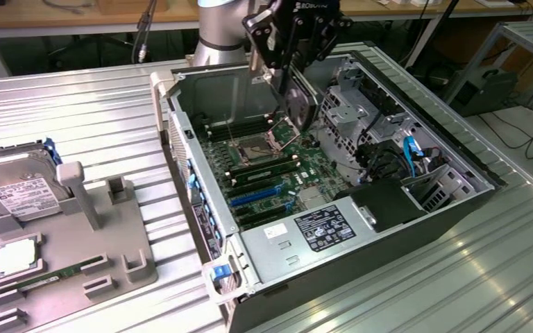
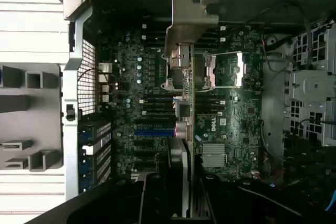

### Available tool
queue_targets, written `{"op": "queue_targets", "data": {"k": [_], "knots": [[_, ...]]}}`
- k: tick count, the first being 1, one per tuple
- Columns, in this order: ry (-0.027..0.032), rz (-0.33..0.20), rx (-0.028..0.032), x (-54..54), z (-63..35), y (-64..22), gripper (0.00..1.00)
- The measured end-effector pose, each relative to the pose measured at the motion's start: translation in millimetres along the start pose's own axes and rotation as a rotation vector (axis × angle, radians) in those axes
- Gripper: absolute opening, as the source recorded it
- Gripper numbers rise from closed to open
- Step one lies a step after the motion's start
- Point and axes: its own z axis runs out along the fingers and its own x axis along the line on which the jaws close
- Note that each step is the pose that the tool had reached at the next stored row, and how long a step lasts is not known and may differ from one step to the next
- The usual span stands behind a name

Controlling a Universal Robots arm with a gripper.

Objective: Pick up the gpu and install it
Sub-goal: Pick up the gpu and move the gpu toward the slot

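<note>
- Gripper: clamped on the gpu, gripping the card by its upper end.
- Gpu: hangs edge-on directly below the fingers, inside the open computer case, silver end bracket at the end away from the grip.
- Motherboard: beneath the card, near the CPU socket; contact between card and board cannot be told.
- Grey holder: well apart, at the exterior view's left, carrying a hard drive and RAM stick.

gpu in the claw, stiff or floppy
The flat dark gpu card with silver metal bracket looks straight edge-on, so probably stiff. Gripped at one edge by the claw, it could pivot if bumped. Its thin board looks fragile.
</note>
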Motion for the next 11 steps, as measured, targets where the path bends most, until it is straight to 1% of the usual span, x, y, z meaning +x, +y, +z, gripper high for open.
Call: {"op": "queue_targets", "data": {"k": [2,8,11], "knots": [[-0.0001,0.004,0.0001,-3.9,0.1,0.0,0.28],[-0.0002,0.005,0.0001,-8.4,0.0,-0.1,0.28],[-0.0002,0.005,0.0002,-9.0,0.0,-0.1,0.28]]}}
